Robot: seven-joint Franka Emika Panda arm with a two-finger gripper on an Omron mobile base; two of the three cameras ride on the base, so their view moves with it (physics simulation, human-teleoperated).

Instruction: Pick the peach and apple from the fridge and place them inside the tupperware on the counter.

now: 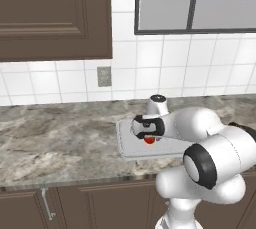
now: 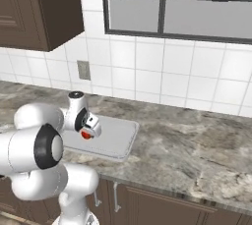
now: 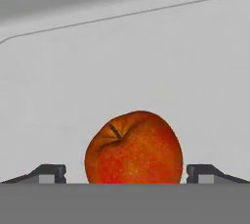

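Observation:
The apple [image 3: 134, 149], red-orange with a dark stem, sits between the fingertips of my gripper [image 3: 126, 174], which is open around it. From the base cameras my gripper [image 1: 148, 134] [image 2: 87, 130] points down over the tupperware [image 1: 124, 145] [image 2: 123, 140], a light grey tray on the counter [image 1: 55, 133] [image 2: 197, 155]. The apple [image 1: 149, 140] [image 2: 86, 134] rests on the tray's floor, toward its near side. Behind the apple, the hand view shows the tupperware's pale floor and raised rim [image 3: 146, 12]. The peach and the fridge are out of view.
A dark upper cabinet [image 1: 50, 13] hangs over the counter's left part and a window [image 1: 195, 3] is set in the tiled wall. A wall outlet [image 1: 104, 76] sits behind the tray. Dark cabinet doors with a handle [image 1: 47, 204] run below the counter edge.

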